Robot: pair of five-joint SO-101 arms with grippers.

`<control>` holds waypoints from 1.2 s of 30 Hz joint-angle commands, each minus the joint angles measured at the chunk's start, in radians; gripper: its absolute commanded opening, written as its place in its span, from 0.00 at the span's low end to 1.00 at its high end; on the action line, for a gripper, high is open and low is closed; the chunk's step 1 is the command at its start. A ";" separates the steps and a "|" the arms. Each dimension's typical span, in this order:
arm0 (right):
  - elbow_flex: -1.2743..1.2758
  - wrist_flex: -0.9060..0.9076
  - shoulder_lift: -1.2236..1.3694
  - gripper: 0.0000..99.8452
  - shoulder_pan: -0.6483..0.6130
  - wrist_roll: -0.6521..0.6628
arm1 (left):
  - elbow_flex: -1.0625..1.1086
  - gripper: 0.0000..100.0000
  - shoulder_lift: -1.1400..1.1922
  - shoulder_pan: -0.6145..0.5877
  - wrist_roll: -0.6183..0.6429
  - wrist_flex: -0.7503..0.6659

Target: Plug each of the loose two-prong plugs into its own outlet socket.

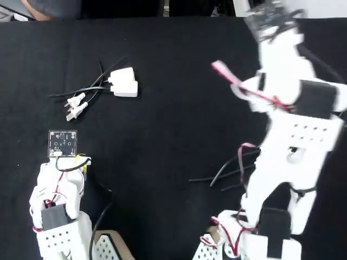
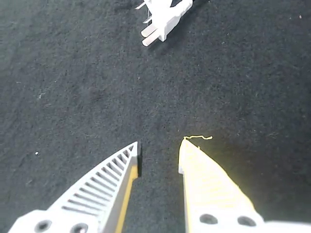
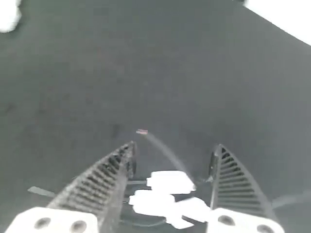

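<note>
two loose two-prong plugs (image 1: 75, 106) lie side by side at the far left of the table (image 1: 173, 124), prongs aimed left and a little near. their dark cords (image 1: 92, 86) trail off to the far side, past a white outlet block (image 1: 123, 82) just to the plugs' right. i take that block to be where they must go.

the left gripper (image 2: 160, 141) sits low, just near of the plugs and pointing far. its jaws are parted with nothing between them. in its wrist view one plug lies straight ahead, prongs toward me, so i judge the arm is lined up for a first grab.

the right arm (image 1: 295, 124) stands tall on the right, well apart from the plugs, and i read its blur as the arm being on the move. the right gripper (image 3: 175, 145) gapes wide; some white shapes beyond its jaws are too smeared for me to name.

the surface is matte black cloth flecked with lint, so the white parts stand out. loose dark wires (image 1: 227, 173) lie by the right arm's base, and a pale strip of room shows past the far edge.
</note>
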 commanded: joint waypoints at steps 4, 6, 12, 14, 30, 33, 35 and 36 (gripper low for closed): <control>0.191 0.031 -0.022 0.23 -0.275 -0.014 | 0.019 0.15 -0.002 0.027 0.002 -0.020; 0.303 -0.009 -0.027 0.17 -0.353 -0.064 | 0.019 0.15 -0.002 0.027 0.002 -0.020; 0.699 -0.308 -0.134 0.06 -0.430 -0.173 | 0.019 0.15 -0.002 0.027 0.002 -0.021; 0.819 -0.404 -0.177 0.07 -0.422 -0.219 | 0.019 0.15 -0.002 0.027 0.002 -0.021; 1.303 -0.953 -0.229 0.01 -0.253 -0.160 | -0.113 0.15 0.006 0.173 -0.064 -0.018; 1.305 -0.956 -0.229 0.01 -0.253 -0.175 | -0.200 0.15 0.040 0.191 -0.061 -0.021; 1.303 -0.956 -0.229 0.01 -0.236 -0.196 | -0.260 0.15 0.123 0.189 -0.049 -0.057; 1.302 -0.956 -0.229 0.01 -0.224 -0.203 | -0.289 0.15 0.186 0.185 -0.020 -0.092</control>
